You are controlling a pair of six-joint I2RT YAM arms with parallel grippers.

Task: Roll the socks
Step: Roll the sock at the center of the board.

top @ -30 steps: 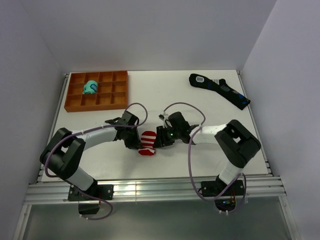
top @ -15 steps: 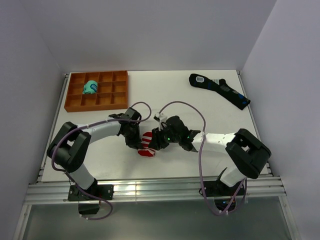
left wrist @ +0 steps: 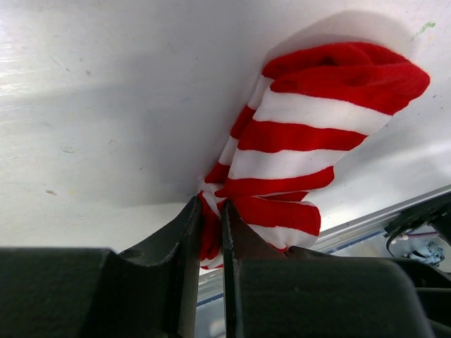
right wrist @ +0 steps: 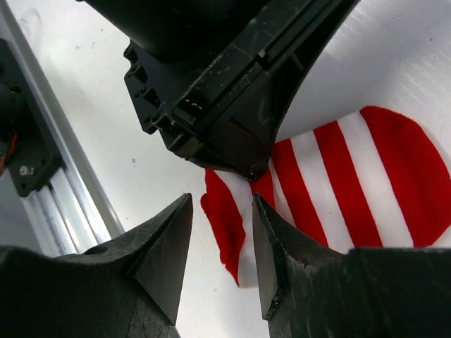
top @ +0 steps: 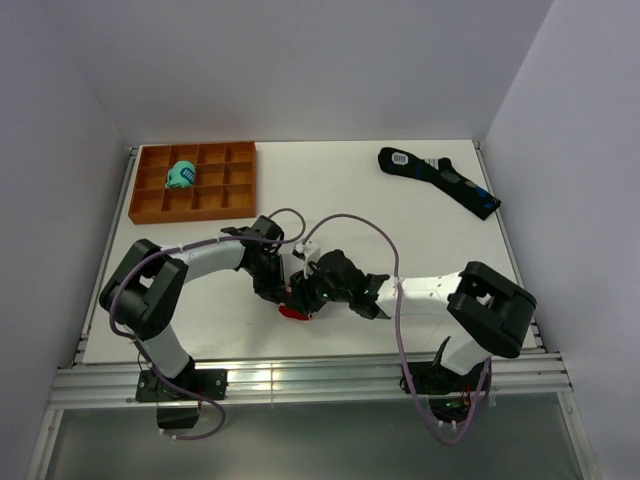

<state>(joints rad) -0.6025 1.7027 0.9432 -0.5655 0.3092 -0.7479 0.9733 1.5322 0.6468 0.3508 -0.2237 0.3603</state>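
Observation:
The red and white striped socks [top: 294, 308] lie near the table's front, mostly hidden under both grippers in the top view. In the left wrist view the socks [left wrist: 303, 141] stretch away from my left gripper [left wrist: 210, 218], which is shut on their near edge. My left gripper [top: 276, 287] meets my right gripper [top: 305, 296] over the socks. In the right wrist view my right gripper [right wrist: 222, 243] is open, its jaws either side of the socks' red end [right wrist: 229, 229], with the striped part [right wrist: 338, 183] to the right and the left gripper's black body above.
An orange compartment tray [top: 193, 181] at the back left holds a teal sock bundle [top: 181, 175]. A long black sock with blue patches [top: 438, 178] lies at the back right. The table's front rail [top: 300, 375] runs close in front of the grippers.
My right gripper has moved left over the socks, covering most of them. My left gripper has hardly moved, staying at the socks' left edge.

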